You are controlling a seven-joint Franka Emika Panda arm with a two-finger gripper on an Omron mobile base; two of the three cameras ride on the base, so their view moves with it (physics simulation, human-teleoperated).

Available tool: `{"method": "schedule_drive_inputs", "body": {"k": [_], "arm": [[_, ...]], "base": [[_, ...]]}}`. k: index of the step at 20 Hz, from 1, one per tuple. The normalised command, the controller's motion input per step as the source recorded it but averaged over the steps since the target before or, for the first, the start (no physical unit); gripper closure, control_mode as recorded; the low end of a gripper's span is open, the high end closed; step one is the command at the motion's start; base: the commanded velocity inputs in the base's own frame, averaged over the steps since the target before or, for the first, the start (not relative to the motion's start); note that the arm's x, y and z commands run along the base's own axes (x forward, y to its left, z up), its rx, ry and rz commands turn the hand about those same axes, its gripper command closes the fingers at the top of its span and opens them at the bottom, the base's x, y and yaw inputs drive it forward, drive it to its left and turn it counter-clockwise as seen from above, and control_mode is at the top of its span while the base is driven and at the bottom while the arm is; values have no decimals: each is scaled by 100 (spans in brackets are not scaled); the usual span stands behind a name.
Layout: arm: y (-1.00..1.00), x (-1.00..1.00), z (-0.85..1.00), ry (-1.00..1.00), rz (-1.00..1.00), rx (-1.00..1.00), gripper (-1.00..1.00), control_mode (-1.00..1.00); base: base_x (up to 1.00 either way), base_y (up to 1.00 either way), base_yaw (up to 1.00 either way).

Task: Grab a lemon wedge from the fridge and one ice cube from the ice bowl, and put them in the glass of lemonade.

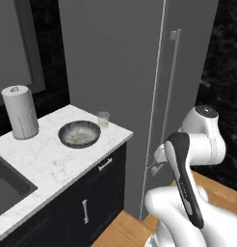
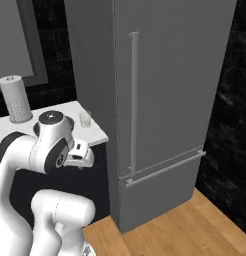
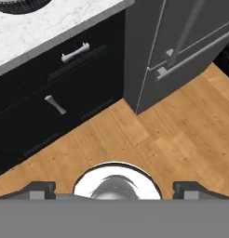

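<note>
The fridge (image 1: pixel 115 72) (image 2: pixel 170 90) stands shut, tall and matte grey, with a long bar handle (image 1: pixel 172 82) (image 2: pixel 134 100). The lemon wedge is out of view. On the white marble counter (image 1: pixel 43 159) sits the ice bowl (image 1: pixel 62 131), dark outside and pale speckled inside. Just behind it, by the fridge's side, is the glass of lemonade (image 1: pixel 103 119) (image 2: pixel 85 118). My gripper (image 1: pixel 155 168) (image 2: pixel 78 159) (image 3: pixel 114 188) hangs in front of the fridge's lower left corner and points down at the floor. It is open, the fingertips (image 3: pixel 42 188) far apart with nothing between them.
A white paper-towel roll (image 1: pixel 20 112) (image 2: pixel 15 99) stands at the back of the counter. A sink (image 1: pixel 5 185) is sunk in at the left. Dark drawer cabinets (image 3: pixel 74 51) lie under the counter, beside the fridge's lower drawer handle (image 3: pixel 195 51). Wooden floor (image 3: pixel 181 116) spreads below.
</note>
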Motion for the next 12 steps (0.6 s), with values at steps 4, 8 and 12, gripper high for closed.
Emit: {"method": "schedule_drive_inputs", "body": {"k": [4,8,12], "arm": [[0,0,0,0,0,0,-100,100],[0,0,0,0,0,0,-100,100],[0,0,0,0,0,0,-100,100]], "base": [[6,-100,35],[9,-89,40],[4,-68,40]]}}
